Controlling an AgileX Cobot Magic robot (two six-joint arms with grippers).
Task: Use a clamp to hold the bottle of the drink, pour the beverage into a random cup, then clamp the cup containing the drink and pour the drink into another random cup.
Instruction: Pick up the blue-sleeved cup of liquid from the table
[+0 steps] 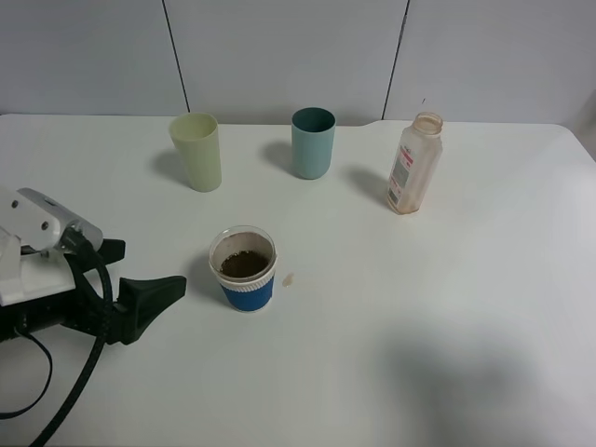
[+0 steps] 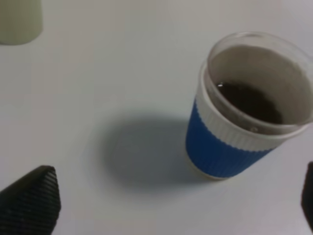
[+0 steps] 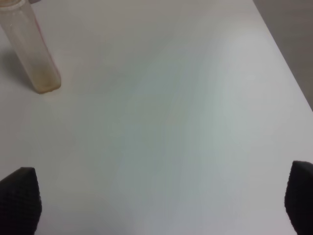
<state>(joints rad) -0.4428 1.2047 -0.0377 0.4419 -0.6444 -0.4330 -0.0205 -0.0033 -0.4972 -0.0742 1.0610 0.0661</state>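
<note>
Nearest of all, the dark two-fingered left gripper point(image 1: 144, 270) on its black, cabled arm sits low over the white table point(image 1: 419, 326), just to the left of the short white cup with a blue band and ribbed rim point(image 1: 245, 279). Its ribbed fingers point(image 2: 34, 200) are spread wide with nothing between them. They point at the cup without touching it. The cup stands upright and holds dark brown, tea-like beverage point(image 1: 244, 264) in its lower part, and the inner wall above the liquid is stained. A small brownish spot point(image 1: 289, 278) marks the table just right of the cup.

The right gripper point(image 3: 159, 198) appears only in its own wrist view. Its black fingertips are far apart over bare table, and where it hangs relative to the cup cannot be told.

Behind the cup and to its right stands the small clear plastic bottle with a white-and-red label point(image 1: 413, 168), upright and uncapped, with a brownish tint near its base. Behind the cup and slightly to its left is the tall, pale yellow-green plastic tumbler point(image 1: 197, 154). Farthest back, behind the cup and a little to its right, stands the plain teal cup point(image 1: 313, 144). All three are well apart from one another.
</note>
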